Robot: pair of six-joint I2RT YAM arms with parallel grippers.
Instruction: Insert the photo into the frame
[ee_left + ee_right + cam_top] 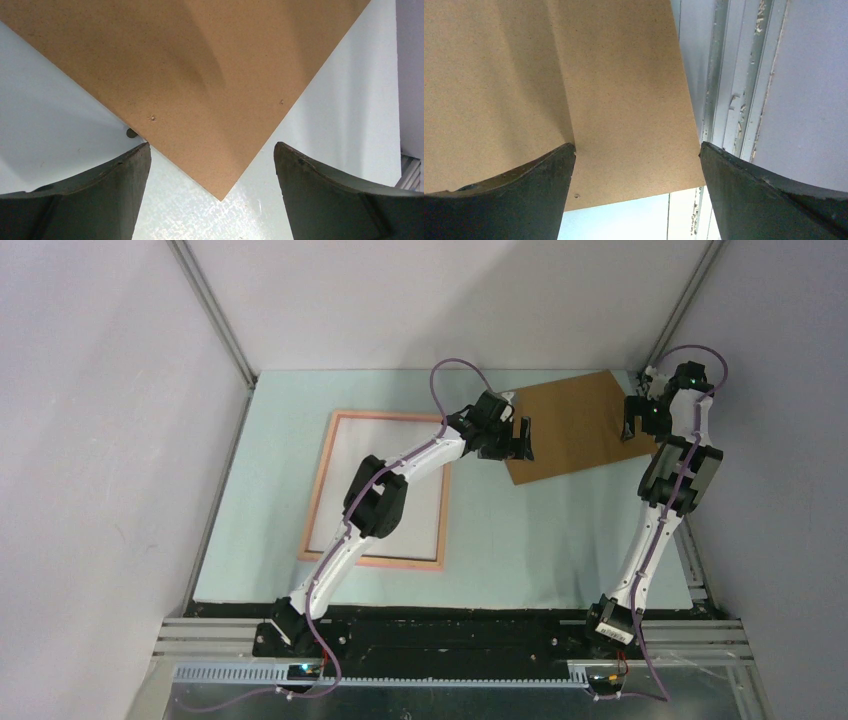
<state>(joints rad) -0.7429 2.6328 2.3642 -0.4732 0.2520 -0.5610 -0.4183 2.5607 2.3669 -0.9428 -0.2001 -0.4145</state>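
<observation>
The pink frame [318,483] lies flat on the left half of the table. A white rectangle [400,435] fills its opening; I cannot tell whether this is the photo's back, and no printed side shows. A brown backing board [575,425] lies at the back right. My left gripper [521,440] hovers open over the board's near left corner, which points between its fingers [212,165]. My right gripper [634,422] stands open over the board's right edge, with the board [624,100] below its fingers [637,155]. Neither gripper holds anything.
Grey walls and aluminium posts close in the table on three sides. A metal rail [729,75] runs along the table's right edge, close to my right gripper. A small dark round spot [131,133] sits at the board's edge.
</observation>
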